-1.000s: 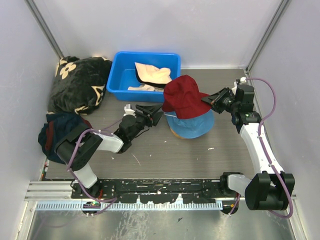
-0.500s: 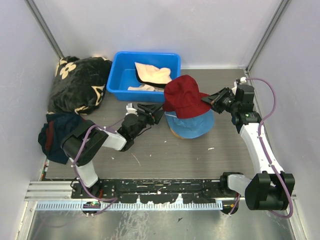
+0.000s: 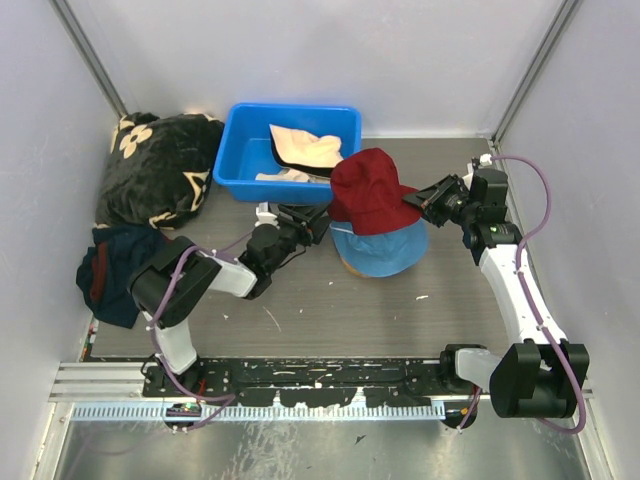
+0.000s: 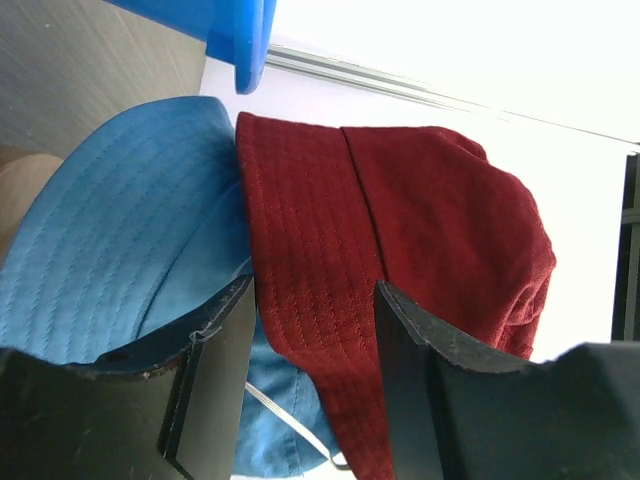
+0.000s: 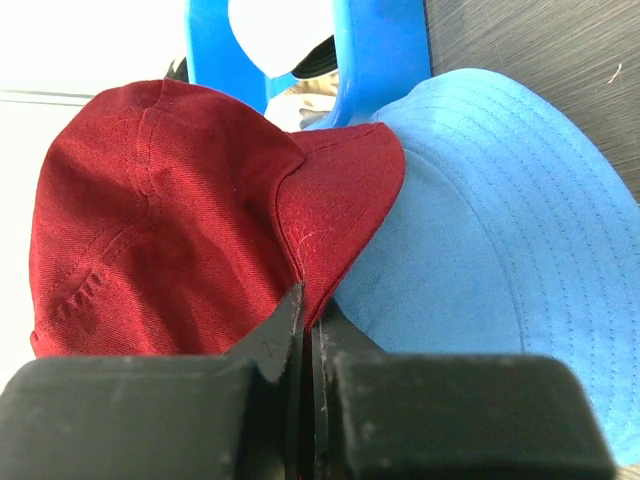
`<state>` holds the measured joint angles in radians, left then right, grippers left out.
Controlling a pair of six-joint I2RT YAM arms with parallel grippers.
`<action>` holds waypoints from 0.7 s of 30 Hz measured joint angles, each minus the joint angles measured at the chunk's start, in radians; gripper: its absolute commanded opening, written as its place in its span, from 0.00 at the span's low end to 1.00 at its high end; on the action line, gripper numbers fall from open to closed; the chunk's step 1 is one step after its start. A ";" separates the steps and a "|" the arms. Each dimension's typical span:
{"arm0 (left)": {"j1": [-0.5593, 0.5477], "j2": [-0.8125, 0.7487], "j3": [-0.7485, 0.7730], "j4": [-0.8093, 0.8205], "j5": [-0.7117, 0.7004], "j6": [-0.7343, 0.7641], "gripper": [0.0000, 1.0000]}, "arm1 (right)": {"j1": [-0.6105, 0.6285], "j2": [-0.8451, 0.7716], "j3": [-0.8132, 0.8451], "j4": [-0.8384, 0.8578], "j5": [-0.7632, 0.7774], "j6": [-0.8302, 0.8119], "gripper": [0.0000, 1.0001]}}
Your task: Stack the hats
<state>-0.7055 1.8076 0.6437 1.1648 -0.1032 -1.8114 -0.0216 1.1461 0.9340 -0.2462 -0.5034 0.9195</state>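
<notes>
Dark red hat, from above, hangs partly over the light blue hat that sits on the table in front of the blue bin. The right gripper pinches its brim on the right side, and the left gripper sits just beside its opposite edge. At the left wrist the jaws stand wide, the red brim running between the fingers, crown beyond. At the right wrist the jaws are clamped flat on the brim's edge, crown to the left, blue hat below and right. The left arm looks nearest the free side of the brim and best placed to take it, I judge.
</notes>
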 measured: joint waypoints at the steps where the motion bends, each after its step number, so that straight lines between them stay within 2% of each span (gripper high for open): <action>1: 0.000 0.008 0.010 0.002 0.000 0.000 0.56 | 0.000 0.000 0.000 0.000 0.000 0.000 0.01; 10: 0.000 0.062 0.046 0.057 -0.001 -0.007 0.45 | 0.000 0.002 0.000 0.004 -0.001 0.000 0.01; 21: -0.004 0.089 0.047 0.129 -0.010 -0.025 0.08 | 0.000 0.006 0.000 0.006 -0.004 0.000 0.01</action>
<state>-0.7097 1.8961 0.6907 1.2938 -0.1131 -1.8366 -0.0216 1.1519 0.9340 -0.2401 -0.5076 0.9199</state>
